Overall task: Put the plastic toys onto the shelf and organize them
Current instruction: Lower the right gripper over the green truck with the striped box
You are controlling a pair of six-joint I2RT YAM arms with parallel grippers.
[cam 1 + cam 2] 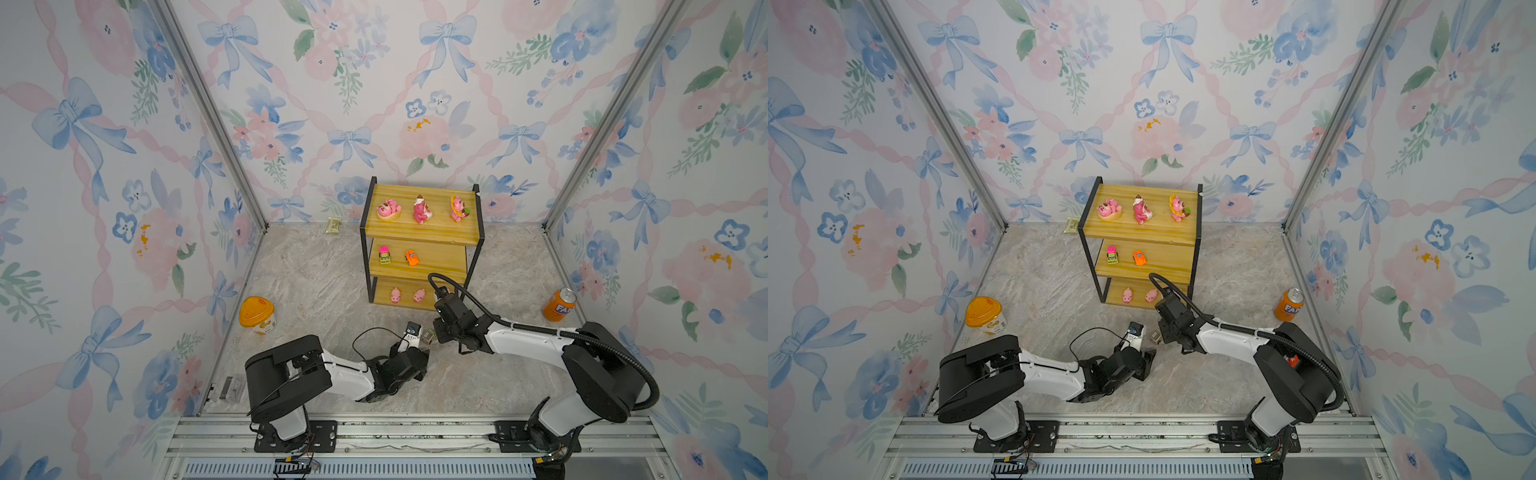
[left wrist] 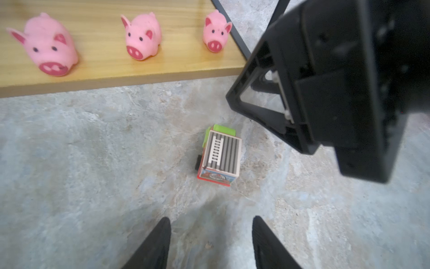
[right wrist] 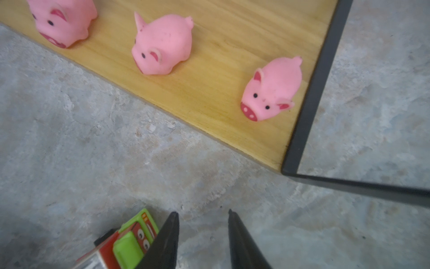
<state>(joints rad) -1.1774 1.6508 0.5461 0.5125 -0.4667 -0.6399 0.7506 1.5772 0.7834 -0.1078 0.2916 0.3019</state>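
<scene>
The shelf (image 1: 419, 232) stands at the back. Three pink figurines (image 1: 420, 210) are on its top board, a pink-green car (image 1: 385, 254) and an orange car (image 1: 411, 257) on the middle one. Three pink pigs (image 2: 143, 37) (image 3: 162, 44) line the bottom board. The grey-green car (image 2: 221, 156) (image 1: 428, 336) stands on the floor between both grippers. My left gripper (image 2: 211, 219) (image 1: 424, 354) is open and empty, a short way from the car. My right gripper (image 3: 202, 212) (image 1: 438, 332) is narrowly open with nothing between its fingers; the car (image 3: 132, 242) lies just outside one finger.
An orange-lidded yellow tub (image 1: 257, 316) stands on the floor at the left. An orange soda can (image 1: 559, 305) stands at the right wall. A small packet (image 1: 333, 225) lies by the back wall left of the shelf. The shelf's black frame leg (image 3: 318, 93) is close to my right gripper.
</scene>
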